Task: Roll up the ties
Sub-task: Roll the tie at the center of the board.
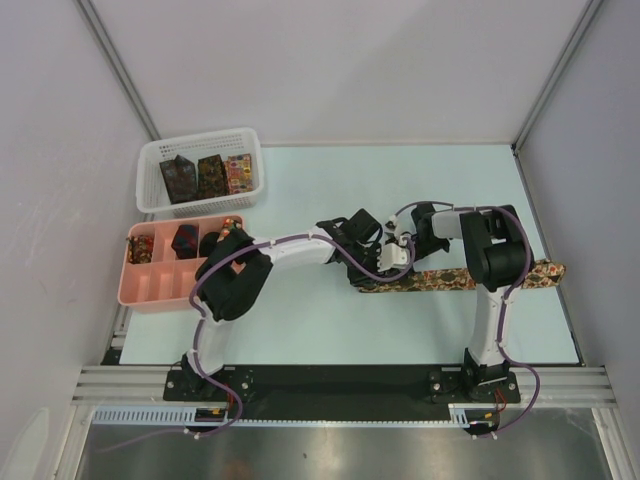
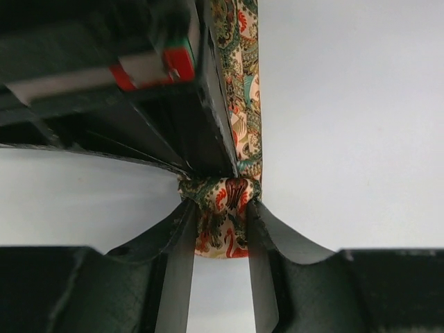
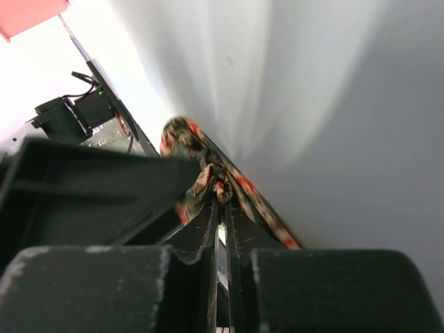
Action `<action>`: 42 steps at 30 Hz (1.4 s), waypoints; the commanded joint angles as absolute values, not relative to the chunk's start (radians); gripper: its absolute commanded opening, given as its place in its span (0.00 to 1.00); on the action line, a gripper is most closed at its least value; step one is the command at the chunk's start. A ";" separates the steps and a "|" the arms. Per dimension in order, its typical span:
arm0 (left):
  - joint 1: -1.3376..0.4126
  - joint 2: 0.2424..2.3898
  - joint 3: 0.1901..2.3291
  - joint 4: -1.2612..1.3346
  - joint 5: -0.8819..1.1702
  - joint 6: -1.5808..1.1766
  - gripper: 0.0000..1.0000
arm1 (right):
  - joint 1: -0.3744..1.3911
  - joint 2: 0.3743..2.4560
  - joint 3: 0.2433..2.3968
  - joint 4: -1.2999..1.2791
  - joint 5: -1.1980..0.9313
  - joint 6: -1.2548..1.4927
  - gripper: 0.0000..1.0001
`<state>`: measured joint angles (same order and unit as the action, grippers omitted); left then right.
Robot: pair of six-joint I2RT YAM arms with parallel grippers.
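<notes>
Just past the arm bases, one tie lies flat across the tabletop, running out to the right. The left hand is closed partway, its fingers squeezing the tie's bunched, turned-over left end. The right hand, jaws nearly together, nips a fold of that same end close beside it. The cloth looks light, limp and slick, so I judge a roll would spring loose unless pinched across its core, edge to edge. Farther left, the tray holds small rolls, and beyond it the basket holds more ties. I can read no label or writing anywhere.
</notes>
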<state>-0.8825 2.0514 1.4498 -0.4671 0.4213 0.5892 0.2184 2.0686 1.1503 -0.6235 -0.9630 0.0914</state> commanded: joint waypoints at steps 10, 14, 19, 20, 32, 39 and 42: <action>-0.900 2.148 1.450 -0.552 0.382 0.653 0.37 | 0.146 1.999 1.180 -0.726 -0.994 0.035 0.28; -0.900 2.141 1.445 -0.554 0.376 0.657 0.38 | 0.179 2.005 1.181 -0.678 -0.991 0.083 0.32; -0.900 2.140 1.442 -0.552 0.371 0.655 0.40 | 0.227 2.029 1.187 -0.655 -0.948 0.098 0.35; -0.899 2.135 1.442 -0.549 0.371 0.655 0.41 | 0.230 2.034 1.187 -0.652 -0.936 0.103 0.34; -0.899 2.123 1.417 -0.548 0.362 0.655 0.40 | 0.192 2.008 1.204 -0.715 -0.954 0.083 0.40; -0.899 2.131 1.433 -0.546 0.365 0.650 0.39 | 0.215 1.968 1.200 -0.713 -0.963 0.132 0.54; -0.899 2.129 1.434 -0.546 0.361 0.650 0.39 | 0.235 1.985 1.207 -0.696 -0.950 0.152 0.53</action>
